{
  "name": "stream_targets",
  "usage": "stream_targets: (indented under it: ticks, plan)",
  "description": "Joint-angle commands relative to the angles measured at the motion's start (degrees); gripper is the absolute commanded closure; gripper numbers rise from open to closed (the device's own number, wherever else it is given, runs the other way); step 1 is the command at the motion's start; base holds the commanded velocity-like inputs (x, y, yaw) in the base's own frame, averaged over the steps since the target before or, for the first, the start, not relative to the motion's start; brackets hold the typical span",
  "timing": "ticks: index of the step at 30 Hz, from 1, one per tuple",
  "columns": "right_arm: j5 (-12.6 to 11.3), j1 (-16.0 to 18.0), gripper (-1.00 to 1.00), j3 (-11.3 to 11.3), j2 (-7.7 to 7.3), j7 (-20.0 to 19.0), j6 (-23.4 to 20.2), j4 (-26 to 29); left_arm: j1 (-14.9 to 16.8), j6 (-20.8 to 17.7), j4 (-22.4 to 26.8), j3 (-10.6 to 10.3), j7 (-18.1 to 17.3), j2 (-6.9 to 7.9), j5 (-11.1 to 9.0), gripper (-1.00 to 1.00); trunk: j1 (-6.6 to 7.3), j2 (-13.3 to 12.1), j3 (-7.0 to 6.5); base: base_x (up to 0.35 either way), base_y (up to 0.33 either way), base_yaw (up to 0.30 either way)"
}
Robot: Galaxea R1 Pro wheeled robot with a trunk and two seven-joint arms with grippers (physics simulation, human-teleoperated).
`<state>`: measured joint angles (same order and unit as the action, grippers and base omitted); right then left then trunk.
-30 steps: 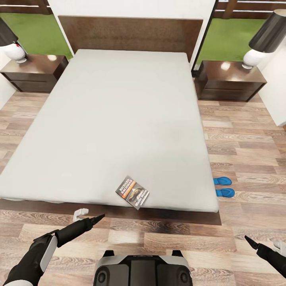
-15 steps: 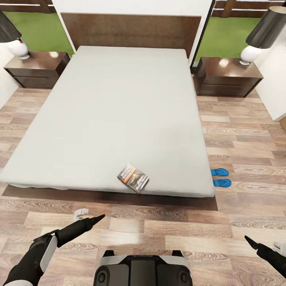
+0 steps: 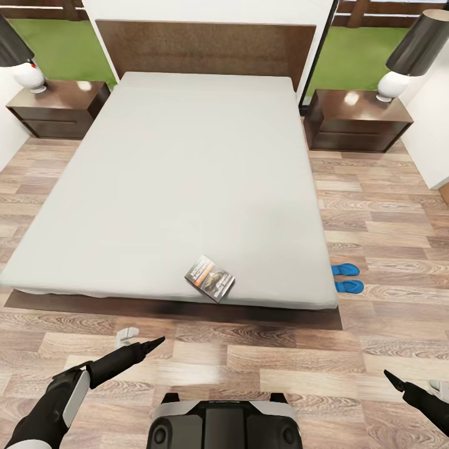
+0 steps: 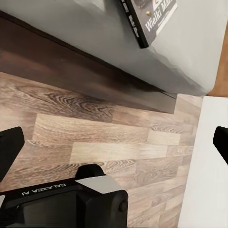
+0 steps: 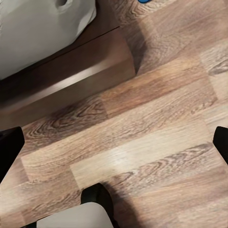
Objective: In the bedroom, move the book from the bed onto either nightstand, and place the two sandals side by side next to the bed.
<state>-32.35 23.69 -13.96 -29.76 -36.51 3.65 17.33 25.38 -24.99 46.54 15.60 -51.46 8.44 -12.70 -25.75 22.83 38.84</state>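
Observation:
The book (image 3: 210,278) lies flat on the bed (image 3: 187,168) near the foot edge, right of the middle; its dark cover (image 4: 147,19) also shows in the left wrist view. Two blue sandals (image 3: 347,278) sit side by side on the floor by the bed's right foot corner. A nightstand (image 3: 59,109) stands left of the headboard and another nightstand (image 3: 358,118) right of it. My left gripper (image 3: 153,343) hangs open over the floor short of the bed's foot, left of the book. My right gripper (image 3: 391,378) is open and low at the right, well short of the sandals.
Each nightstand carries a white-based lamp with a dark shade (image 3: 19,62) (image 3: 408,53). A white wall or cabinet (image 3: 430,143) closes in the right side beyond the right nightstand. Wood-plank floor (image 3: 386,212) runs along the bed's right side. My base (image 3: 224,424) is at the foot.
The whole view pulled back a little from the bed, so the camera moved. Book, sandals and both arms keep their places.

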Motion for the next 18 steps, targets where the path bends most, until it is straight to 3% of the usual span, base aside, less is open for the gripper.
stream_targets:
  ticks: [1,11,18]
  plan:
    - [-0.35,0.04,-1.0,-0.01,-0.03,-0.31,0.05,-0.11,0.02,-0.37,-1.97,0.04,-0.1,0.0,-0.31,-1.0,-0.03,0.08,0.06,0.0,0.109,0.0]
    - [-0.35,0.04,-1.0,-0.01,-0.03,-0.25,0.05,-0.11,0.02,-0.14,-3.36,-0.03,0.03,-0.01,-0.28,-1.0,-0.03,0.08,0.06,-0.01,0.262,0.0]
    - [-0.35,0.04,-1.0,-0.04,-0.03,-0.21,0.05,-0.17,0.02,-0.09,-3.4,-0.04,0.06,-0.08,-0.31,-1.0,-0.03,0.08,0.06,-0.022,0.065,0.0]
